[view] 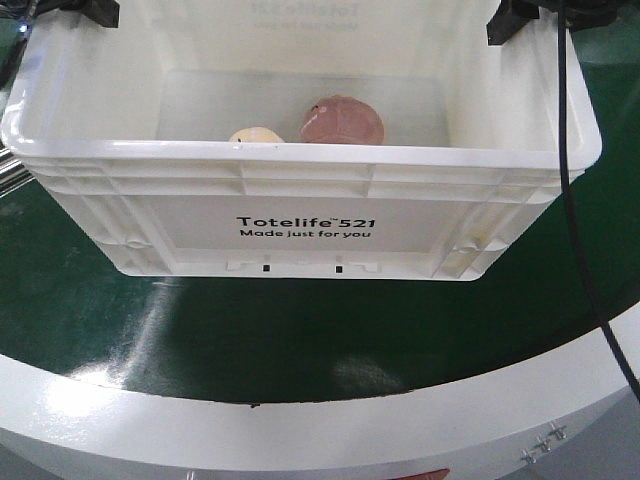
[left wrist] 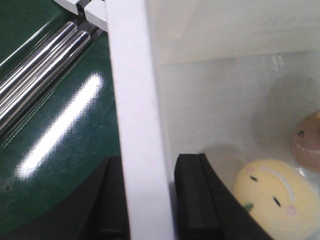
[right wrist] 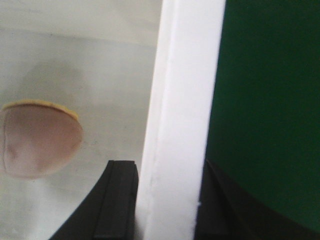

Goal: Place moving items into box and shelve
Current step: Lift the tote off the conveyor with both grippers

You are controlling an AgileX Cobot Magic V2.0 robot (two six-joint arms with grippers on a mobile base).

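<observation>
We log cream bun [view: 256,135], pink bun [view: 343,121] boxed in white plastic crate [view: 300,155]; left tool [left wrist: 149,200], right tool [right wrist: 167,200] clamp its rim; shelving, we judge, pending.

The box [view: 300,185] hangs above the table [view: 300,345]. Inside it, the left bun [view: 255,135] lies by the near wall, and the right bun [view: 343,121] is just beside it, slightly farther. The left gripper [left wrist: 148,200] straddles the box's left wall, and the right gripper [right wrist: 167,200] straddles its right wall.

A glossy dark green belt [view: 300,340], bordered in front by a curved white rim [view: 300,420], had the white Totelife 521 crate [view: 300,215] held above it.
</observation>
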